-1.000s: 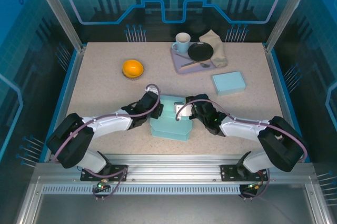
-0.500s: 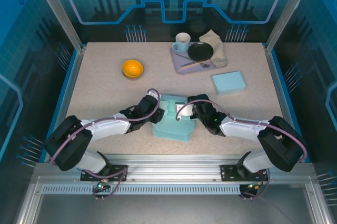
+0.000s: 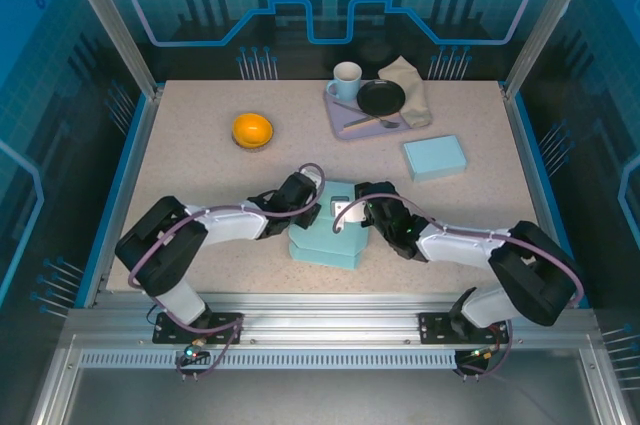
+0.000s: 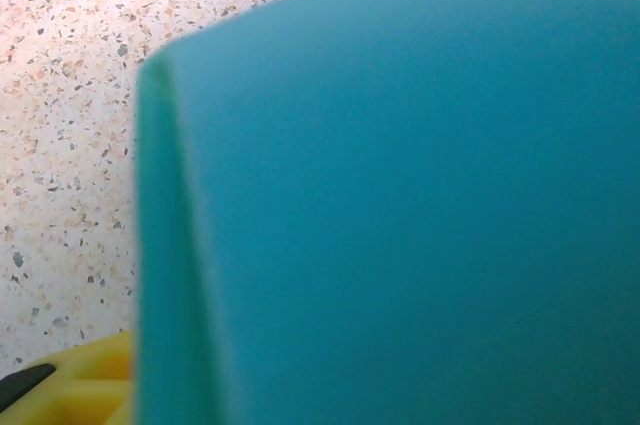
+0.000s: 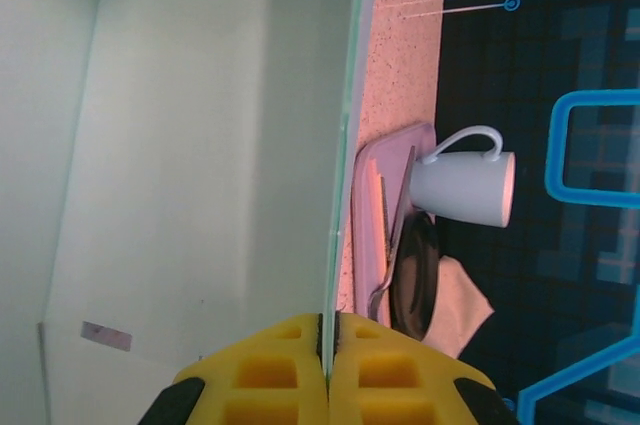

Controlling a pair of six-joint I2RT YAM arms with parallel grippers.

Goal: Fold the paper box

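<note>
The light teal paper box [image 3: 325,240] sits on the speckled table near the front, partly folded, with upright walls. My left gripper [image 3: 308,202] presses against its left rear wall. In the left wrist view a teal panel [image 4: 400,195] blocks the jaws and one yellow finger [image 4: 75,385] peeks out at the bottom left, so I cannot tell the jaws' state. My right gripper [image 3: 350,213] is at the box's right rear. Its yellow fingers [image 5: 400,370] are shut on the thin edge of an upright box wall [image 5: 200,145].
An orange round object [image 3: 252,130] lies at the back left. A purple tray [image 3: 345,120] with a black dish [image 3: 381,97], a white mug [image 3: 346,78] and a beige cloth [image 3: 412,85] are at the back. A closed light blue box [image 3: 434,157] lies right of centre.
My left arm has swung right and its gripper has slid along the box's left rear wall toward the middle. The right gripper has kept its grip in place.
</note>
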